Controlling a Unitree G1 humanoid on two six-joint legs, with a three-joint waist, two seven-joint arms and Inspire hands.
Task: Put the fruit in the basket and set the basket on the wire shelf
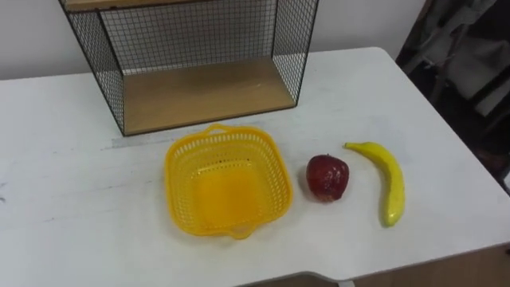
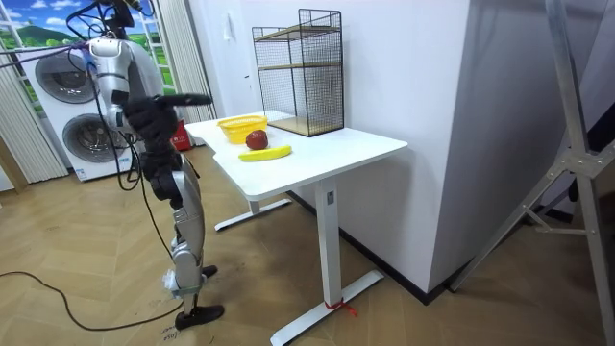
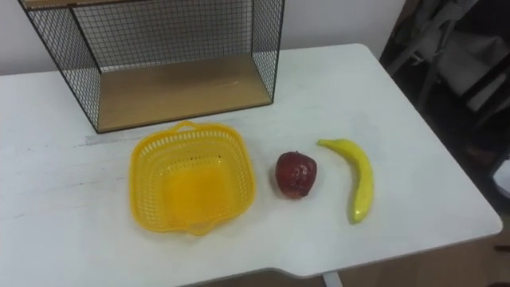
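Observation:
An empty yellow plastic basket [image 1: 227, 182] sits on the white table [image 1: 72, 199], just in front of the wire shelf [image 1: 199, 60]. The shelf has a wooden floor board and black mesh sides. To the basket's right lies a dark red apple [image 1: 327, 177], a little apart from it. Further right lies a yellow banana [image 1: 386, 180], its stem pointing to the far left. In the room view I stand at the table's long front side, and my right arm is held out level toward the table, ending in my right hand [image 2: 204, 98].
The table's right edge [image 1: 470, 159] drops off close beyond the banana. Dark furniture [image 1: 470, 64] stands beyond that edge. The room view has washing machines [image 2: 72, 115] behind me and a white wall [image 2: 404, 58] behind the table.

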